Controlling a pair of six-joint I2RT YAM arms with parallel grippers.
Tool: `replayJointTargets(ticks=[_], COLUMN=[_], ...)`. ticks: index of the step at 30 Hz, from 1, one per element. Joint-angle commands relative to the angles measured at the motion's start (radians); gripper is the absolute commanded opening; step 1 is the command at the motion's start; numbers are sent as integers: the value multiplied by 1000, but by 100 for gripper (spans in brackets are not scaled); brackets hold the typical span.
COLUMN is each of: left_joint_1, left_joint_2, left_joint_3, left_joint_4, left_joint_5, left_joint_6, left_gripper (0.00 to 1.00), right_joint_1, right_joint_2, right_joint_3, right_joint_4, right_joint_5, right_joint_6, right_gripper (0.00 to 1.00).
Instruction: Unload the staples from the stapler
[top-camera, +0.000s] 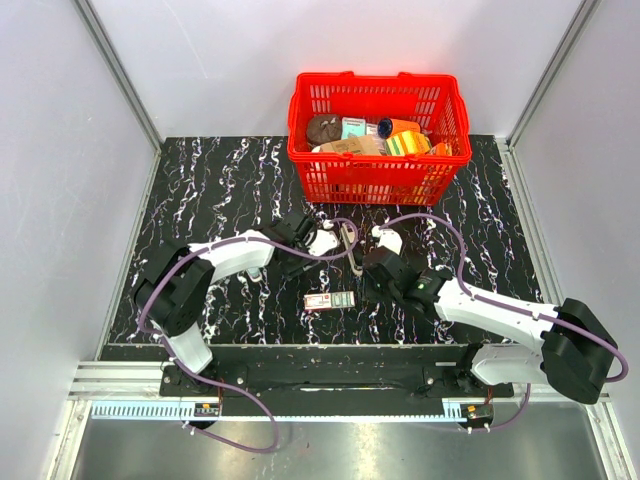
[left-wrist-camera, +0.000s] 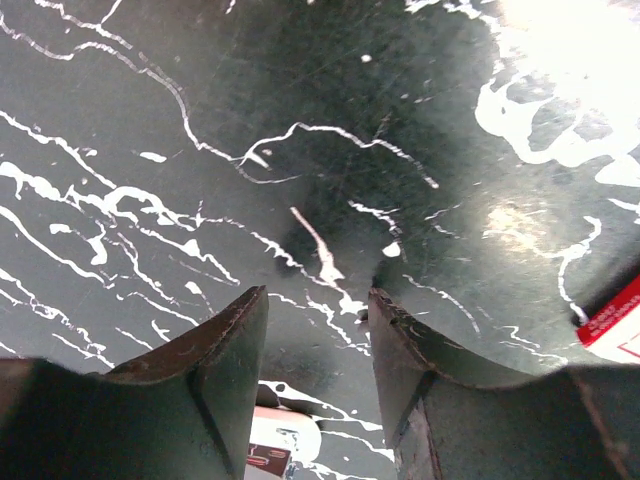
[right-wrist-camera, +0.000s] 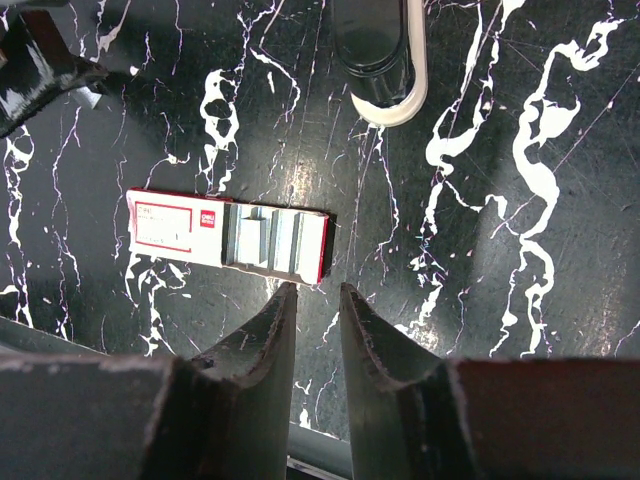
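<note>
We note stapler (top-camera: 350, 250) just right of left gripper (left-wrist-camera: 315, 295), just left of right gripper (right-wrist-camera: 317, 290); long axis runs forward. Both grippers parted, empty. Neither clearly nearer, we judge.

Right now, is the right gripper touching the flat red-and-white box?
No. Top external view: the right gripper ends beside the flat red-and-white box, with a gap between them.
</note>
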Motion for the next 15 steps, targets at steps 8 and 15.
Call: replayJointTargets(ticks=[8, 15], left_joint_1=[66, 65], left_joint_2=[-39, -79], left_joint_3=[-1, 1], left_joint_4=[-18, -44], left_joint_5=[1, 79], left_joint_6=[6, -16], left_gripper=[49, 49], right_joint_1=[-13, -13], right_joint_2=[-21, -24], right_joint_3=[0, -1], right_joint_4=[30, 28], right_joint_5=[0, -2], right_joint_6=[3, 5], right_gripper=[30, 29])
